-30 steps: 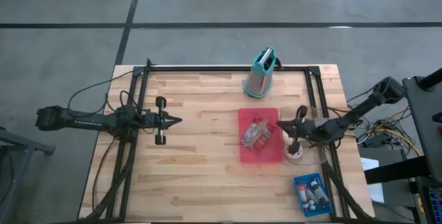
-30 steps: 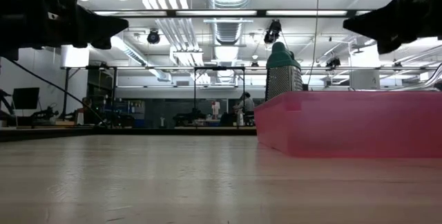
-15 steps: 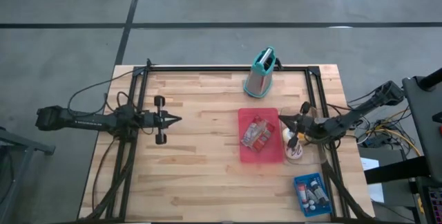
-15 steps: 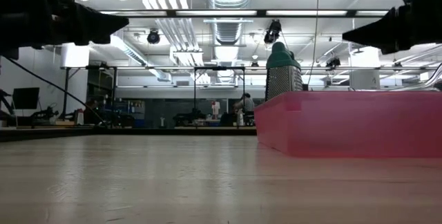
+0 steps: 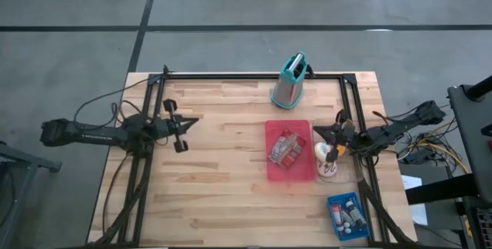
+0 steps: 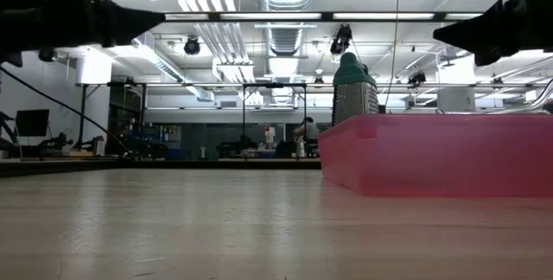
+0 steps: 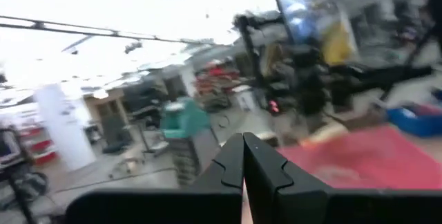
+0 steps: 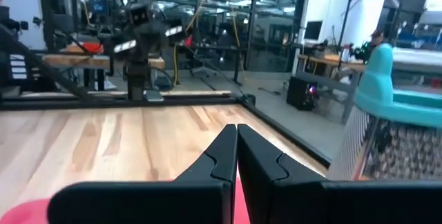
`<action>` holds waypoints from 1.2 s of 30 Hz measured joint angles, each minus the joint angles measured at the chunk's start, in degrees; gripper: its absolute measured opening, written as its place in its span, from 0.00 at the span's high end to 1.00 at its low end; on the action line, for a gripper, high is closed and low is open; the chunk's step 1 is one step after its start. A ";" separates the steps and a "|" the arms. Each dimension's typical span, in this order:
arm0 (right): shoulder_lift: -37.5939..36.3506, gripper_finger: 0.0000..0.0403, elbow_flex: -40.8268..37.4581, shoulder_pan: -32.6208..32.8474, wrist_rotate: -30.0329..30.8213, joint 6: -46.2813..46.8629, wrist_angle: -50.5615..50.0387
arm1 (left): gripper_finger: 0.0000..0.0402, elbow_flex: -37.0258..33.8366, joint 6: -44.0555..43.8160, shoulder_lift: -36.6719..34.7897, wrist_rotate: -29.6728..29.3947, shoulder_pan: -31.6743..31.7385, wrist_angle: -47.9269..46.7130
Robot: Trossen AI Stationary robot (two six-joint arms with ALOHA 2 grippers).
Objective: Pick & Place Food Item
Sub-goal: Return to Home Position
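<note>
- The left gripper (image 5: 192,120) is held over the table's left half, its fingers pressed together with nothing between them
- The right gripper (image 5: 317,131) is seen closed and empty at the far end of the transparent bin (image 5: 329,174)
- Donuts (image 5: 322,151) are seen inside that bin, just beside the red tray (image 5: 292,172)

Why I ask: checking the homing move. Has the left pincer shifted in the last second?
Yes. In the high view the left pincer has swung toward the table side where the grater stands.
</note>
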 joint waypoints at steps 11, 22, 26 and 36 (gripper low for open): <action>-12.37 0.98 0.07 1.94 -0.63 4.26 -12.33 | 0.99 0.54 -1.49 -8.60 2.25 0.00 -8.82; -12.41 0.98 0.00 4.22 -0.31 3.32 -13.64 | 0.99 0.50 -2.80 -18.02 2.17 0.00 -26.09; -12.41 0.98 0.00 4.22 -0.30 3.35 -13.70 | 0.99 1.81 -2.74 -22.50 1.58 0.00 -32.65; -12.40 0.98 0.00 4.22 -0.13 2.89 -13.73 | 0.99 5.16 -5.58 -28.35 5.33 0.00 -50.37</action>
